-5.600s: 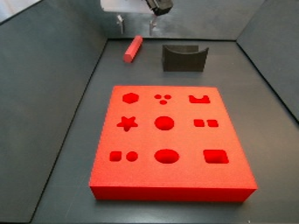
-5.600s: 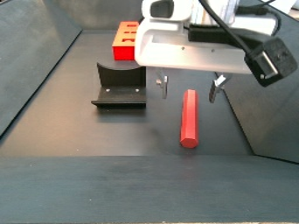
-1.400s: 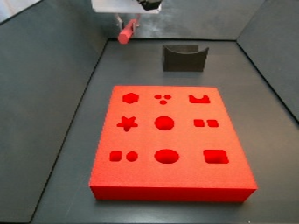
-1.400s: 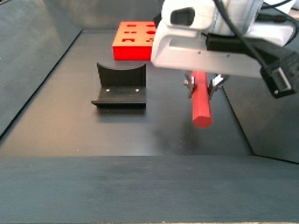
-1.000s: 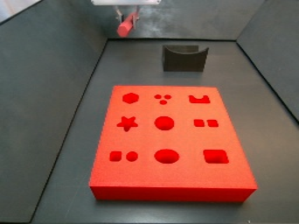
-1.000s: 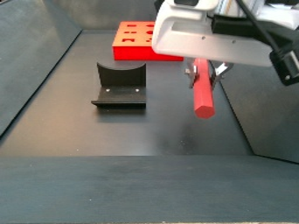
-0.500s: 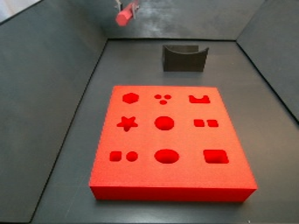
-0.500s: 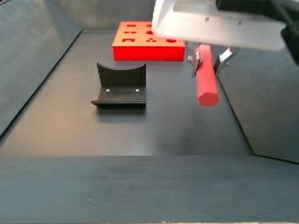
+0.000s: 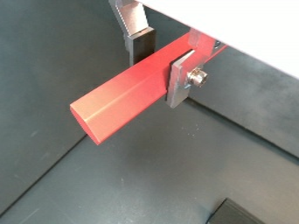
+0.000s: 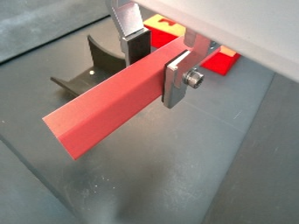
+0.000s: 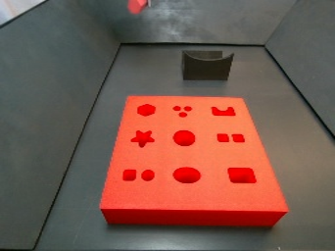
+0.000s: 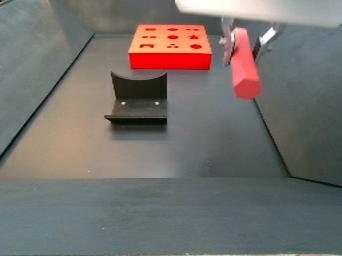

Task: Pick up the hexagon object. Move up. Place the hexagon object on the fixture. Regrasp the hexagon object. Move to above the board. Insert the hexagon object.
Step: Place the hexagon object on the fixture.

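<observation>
Red and slim, the hexagon object (image 10: 111,107) hangs level in the air, clear of the floor, gripped near its middle so that both ends jut free, which I judge leaves room to lay it across the fixture (image 12: 136,98). The gripper (image 10: 158,68) is closed narrowly on it, silver fingers (image 10: 177,79) pressed to its two long faces. In a side view the fixture lies at about eight o'clock from the bar, and the board (image 12: 171,46) at about ten o'clock.
</observation>
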